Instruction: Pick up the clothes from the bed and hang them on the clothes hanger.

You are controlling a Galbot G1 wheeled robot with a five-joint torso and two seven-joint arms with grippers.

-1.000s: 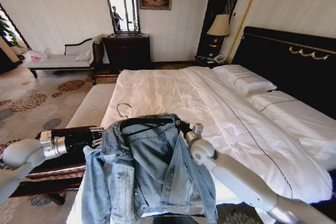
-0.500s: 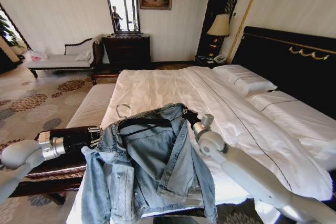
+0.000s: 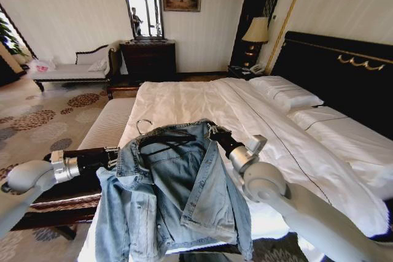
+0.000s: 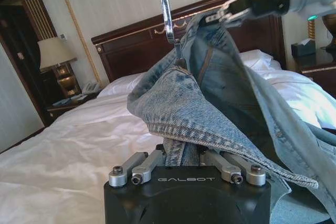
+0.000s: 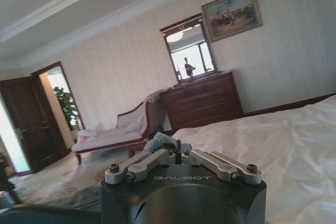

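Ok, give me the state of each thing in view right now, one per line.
denim jacket: lifted off the bed, draped on the hanger, right shoulder not fully on.
clothes hanger: inside the collar, hook upright.
left gripper: shut on the jacket's left shoulder.
right gripper: shut on the collar edge.
bed: white sheets, bare.

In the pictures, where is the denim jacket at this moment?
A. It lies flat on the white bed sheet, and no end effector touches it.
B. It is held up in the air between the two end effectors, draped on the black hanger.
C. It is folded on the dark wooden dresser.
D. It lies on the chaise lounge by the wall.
B: the denim jacket hangs above the bed on the black hanger, with the left end effector at one side and the right end effector pinching denim at the other.
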